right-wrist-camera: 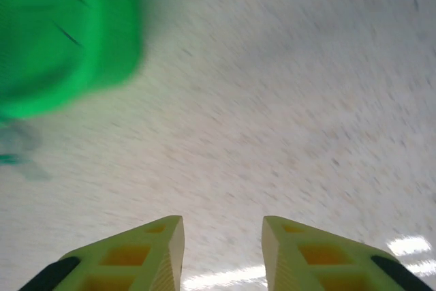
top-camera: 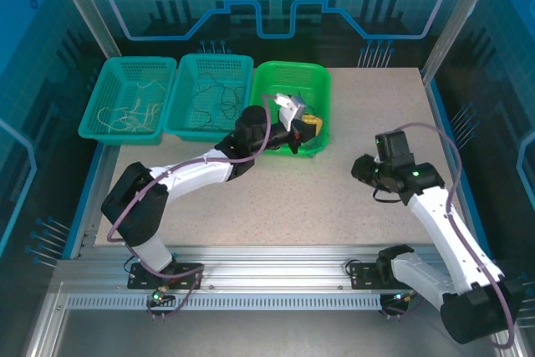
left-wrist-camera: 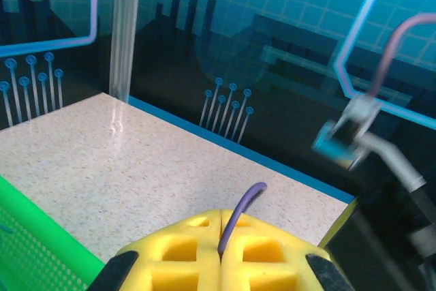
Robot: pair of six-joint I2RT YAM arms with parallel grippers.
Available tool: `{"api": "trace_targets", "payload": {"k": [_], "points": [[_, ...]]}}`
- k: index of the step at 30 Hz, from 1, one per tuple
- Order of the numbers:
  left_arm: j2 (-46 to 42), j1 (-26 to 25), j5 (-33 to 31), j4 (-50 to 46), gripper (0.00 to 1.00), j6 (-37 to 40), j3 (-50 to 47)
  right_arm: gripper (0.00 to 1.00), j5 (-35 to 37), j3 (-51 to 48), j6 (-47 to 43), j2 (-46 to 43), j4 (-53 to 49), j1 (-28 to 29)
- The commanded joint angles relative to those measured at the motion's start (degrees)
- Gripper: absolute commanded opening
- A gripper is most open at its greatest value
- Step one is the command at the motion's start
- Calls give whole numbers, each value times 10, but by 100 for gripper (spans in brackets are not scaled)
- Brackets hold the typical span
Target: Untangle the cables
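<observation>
The left gripper (left-wrist-camera: 220,217) is closed, its two yellow fingers (left-wrist-camera: 180,250) pressed flat together, and a thin purplish-dark cable (left-wrist-camera: 246,195) is pinched in the seam between them, curving up and to the right from the fingertips. In the top view this gripper (top-camera: 308,127) sits over the near right part of the green basket (top-camera: 316,75), whose wall shows just to the lower left of the fingers in the wrist view (left-wrist-camera: 41,250). The left arm runs from its base up through a bent elbow at the near left, and its white forearm stretches diagonally forward and to the right to reach the basket. The other cables lie to the left of this gripper: dark curly ones (top-camera: 213,94) in the teal basket (top-camera: 209,63) right beside the green one, and white-cream ones (top-camera: 125,113) in the further teal basket (top-camera: 117,64). The right gripper (right-wrist-camera: 223,226) has its yellow fingers (right-wrist-camera: 160,243) parted with a clear gap and nothing between them; it hangs over the bare speckled table (right-wrist-camera: 293,100), with the green basket (right-wrist-camera: 61,32) blurred ahead and to its left. The right arm leans forward and inward from its base, the wrist turned so the gripper (top-camera: 363,168) points left, well apart from the baskets.
</observation>
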Motion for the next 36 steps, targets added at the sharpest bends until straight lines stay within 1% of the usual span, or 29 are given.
{"api": "trace_targets", "payload": {"k": [1,2,3,5,6,8,11,13,15,17,19,23,28,29,32,33,34,36], "points": [[-4,-3,39,14,0,-31,15,44,2,-2,15,-31,-33,-11],[-3,-5,42,16,0,-35,12,52,5,1,10,-49,-37,-11],[-2,-6,47,15,0,-37,11,56,5,4,4,-66,-37,-11],[-3,-8,54,10,0,-37,9,57,-23,2,-26,-107,-3,-10],[-6,-8,58,8,0,-37,8,59,-39,-4,-38,-121,30,-10],[-12,-10,70,2,0,-38,10,61,-95,-20,-59,-134,105,-8],[-28,-11,88,-22,0,-30,21,62,-164,-29,-69,-113,206,-2],[-41,-12,93,-42,0,-23,30,63,-187,-31,-76,-89,253,6],[-53,-16,103,-59,0,-19,41,64,-185,-33,-84,-67,274,11],[-63,-21,125,-71,0,-14,54,68,-168,-40,-90,-51,290,12],[-71,-26,138,-72,0,-15,60,69,-171,-57,-95,-41,335,13],[-83,-30,140,-68,0,-31,68,63,-229,-70,-86,-4,421,21],[-95,-29,134,-84,0,-10,71,57,-299,-63,-97,33,448,36],[-96,-30,129,-95,0,-5,73,57,-317,-63,-102,35,447,37],[-97,-30,112,-106,0,4,70,57,-341,-62,-122,31,419,43],[-97,-30,105,-110,0,8,71,57,-344,-60,-127,28,404,44],[-96,-30,95,-121,0,13,73,56,-331,-58,-132,20,377,45],[-94,-30,73,-138,0,21,76,58,-275,-58,-140,-3,325,44]]}}
